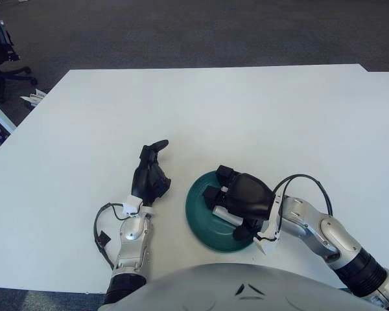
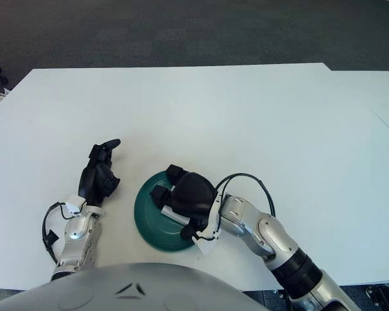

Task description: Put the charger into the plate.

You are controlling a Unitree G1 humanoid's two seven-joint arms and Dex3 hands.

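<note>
While over the plate [image 1: 204,223], right hand [image 1: 246,197] gripping unmarked charger [image 1: 222,212].

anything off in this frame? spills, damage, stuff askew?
Nothing stands out. The right hand is over the green plate, curled around the white charger. The left hand shows to the plate's left, holding nothing. No spill or damage is visible on the white table.

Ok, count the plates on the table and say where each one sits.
1. The green plate sits at the table's near edge, right of the left hand. The right hand holds the white charger over it, hiding part of it.
</note>
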